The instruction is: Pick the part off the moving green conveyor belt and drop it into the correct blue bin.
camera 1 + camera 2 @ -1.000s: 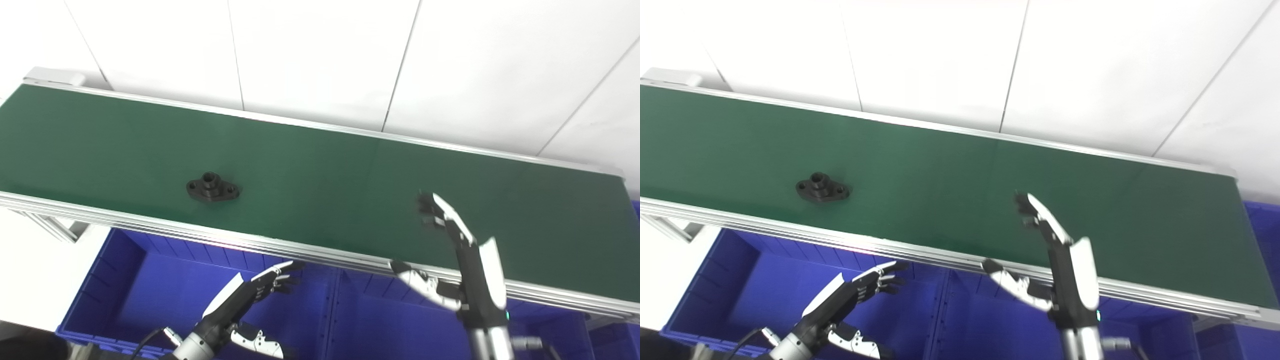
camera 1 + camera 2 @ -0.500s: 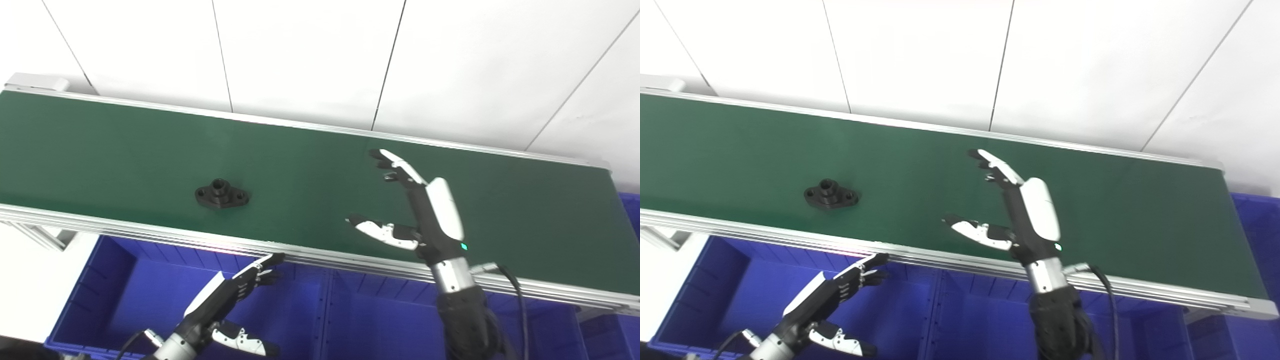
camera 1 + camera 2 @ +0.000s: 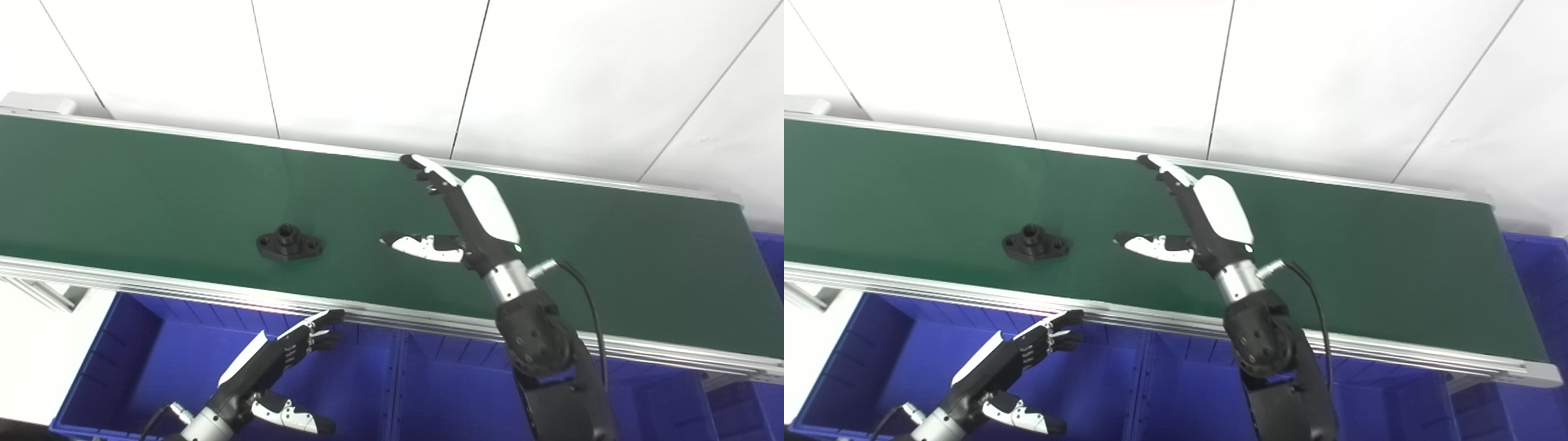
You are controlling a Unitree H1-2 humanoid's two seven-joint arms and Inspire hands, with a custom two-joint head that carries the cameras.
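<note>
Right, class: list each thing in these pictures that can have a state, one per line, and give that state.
black part: lying flat on the belt, not held.
green conveyor belt: carries only the black part.
right robot hand: open, above the belt, apart from the part.
left robot hand: open, empty, over a bin.
blue bins: no parts visible inside.

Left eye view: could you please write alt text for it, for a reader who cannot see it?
The open right hand reaches over a long green conveyor belt toward a black flanged metal part lying apart to its left. The open left hand hangs above blue plastic bins beneath the belt.
</note>
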